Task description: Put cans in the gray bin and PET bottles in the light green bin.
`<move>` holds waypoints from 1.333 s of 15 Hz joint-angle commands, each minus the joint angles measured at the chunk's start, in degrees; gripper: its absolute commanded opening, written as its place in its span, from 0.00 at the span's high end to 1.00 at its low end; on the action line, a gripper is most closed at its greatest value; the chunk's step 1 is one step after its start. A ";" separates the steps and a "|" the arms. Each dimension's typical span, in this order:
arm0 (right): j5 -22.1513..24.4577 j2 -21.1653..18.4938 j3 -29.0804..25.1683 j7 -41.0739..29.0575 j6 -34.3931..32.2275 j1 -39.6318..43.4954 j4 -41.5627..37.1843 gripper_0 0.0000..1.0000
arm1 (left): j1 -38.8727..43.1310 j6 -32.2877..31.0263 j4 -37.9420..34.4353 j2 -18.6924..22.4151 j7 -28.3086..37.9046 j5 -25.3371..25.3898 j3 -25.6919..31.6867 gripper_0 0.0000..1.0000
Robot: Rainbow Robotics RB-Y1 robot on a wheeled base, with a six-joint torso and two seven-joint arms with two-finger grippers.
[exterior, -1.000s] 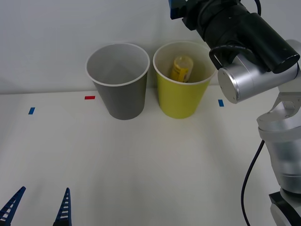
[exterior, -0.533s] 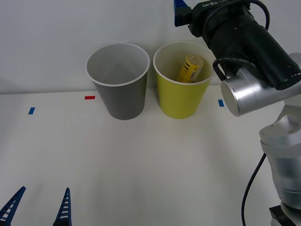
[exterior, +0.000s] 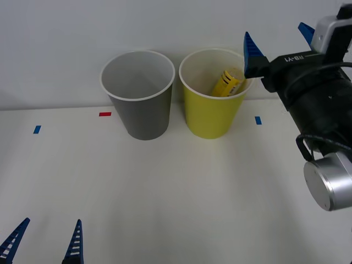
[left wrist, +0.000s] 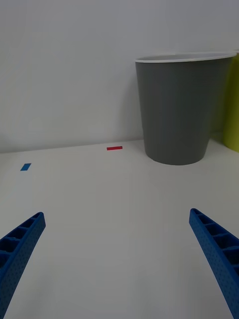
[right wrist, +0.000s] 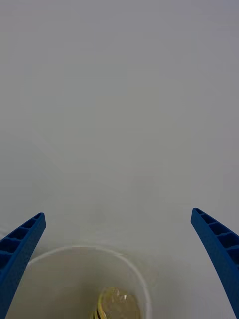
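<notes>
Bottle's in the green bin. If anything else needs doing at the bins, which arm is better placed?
Right, probably: its open hand hangs beside the green bin holding the bottle; the left hand sits low and near.

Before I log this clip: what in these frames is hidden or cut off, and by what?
- PET bottle: lower part hidden by the light green bin wall in the front view; cut by the picture edge in the right wrist view.
- Gray bin: floor not visible behind its near wall, front view.
- Left gripper: cut off by the bottom edge, open.
- Right gripper: open beside the green bin.
</notes>
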 commanded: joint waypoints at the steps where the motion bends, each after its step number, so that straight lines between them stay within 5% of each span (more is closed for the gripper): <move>1: -0.53 -2.34 -0.44 -0.25 -7.11 9.27 -1.76 0.00 | 0.00 0.00 0.00 0.00 0.00 0.00 0.00 0.00; 7: -1.05 -3.75 -1.05 -0.42 -20.91 25.97 -1.05 0.00 | 0.00 0.00 0.00 0.00 0.00 0.00 0.00 0.00; 11: -0.88 -5.77 -0.62 -0.51 -40.95 31.16 8.35 0.00 | 0.00 0.00 0.00 0.00 0.00 0.00 0.00 0.00; 20: -5.80 -8.06 -3.87 0.98 -53.34 52.78 8.35 0.00 | 0.00 0.00 0.00 0.00 0.00 0.00 0.00 0.00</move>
